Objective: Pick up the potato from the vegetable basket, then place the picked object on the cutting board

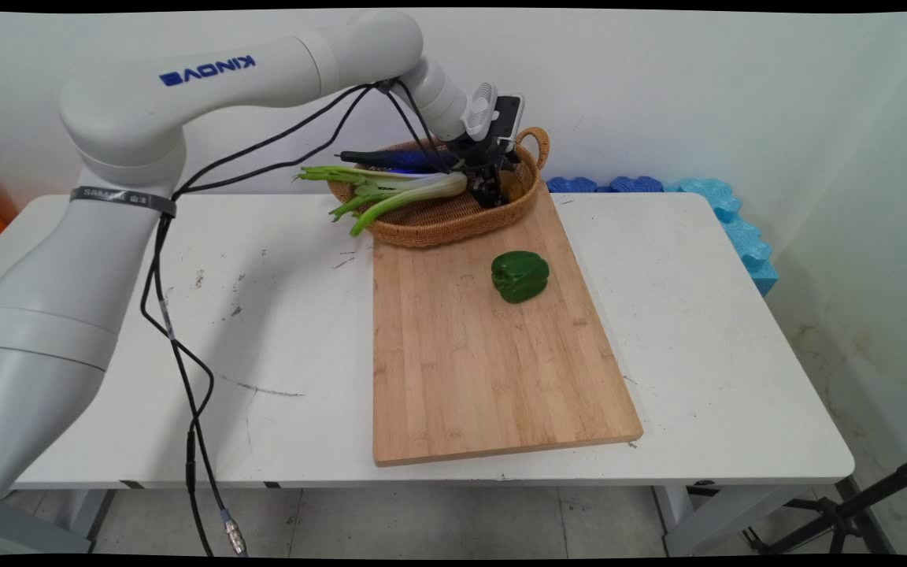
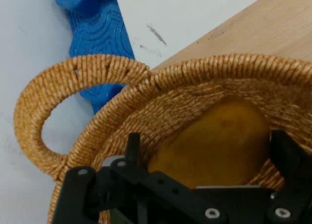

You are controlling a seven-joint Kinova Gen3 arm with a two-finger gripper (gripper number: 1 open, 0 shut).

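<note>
1. Upper centre of the main view: pincer [image 1: 491,189] reaches down into the wicker basket [image 1: 438,224], which sits at the cutting board's [image 1: 485,370] far end on the counter [image 1: 280,331]. Green onions [image 1: 379,193] and an eggplant [image 1: 398,160] lie across the basket, stalks overhanging its left rim. A green pepper [image 1: 520,276] rests apart on the board.
2. Hand view, lower centre: pincer fingers [image 2: 132,148] spread wide, straddling a yellow-brown potato-like vegetable [image 2: 219,146] nestled against the basket wall near the handle [image 2: 53,107]; nothing gripped. Blue foam [image 2: 97,33] at upper left.

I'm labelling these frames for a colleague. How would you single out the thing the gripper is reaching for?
Find the wicker basket at the cutting board's far end. The gripper is open around a potato inside, by the handle. It is yellow-brown and rounded, unlike the long green scallions.
</note>
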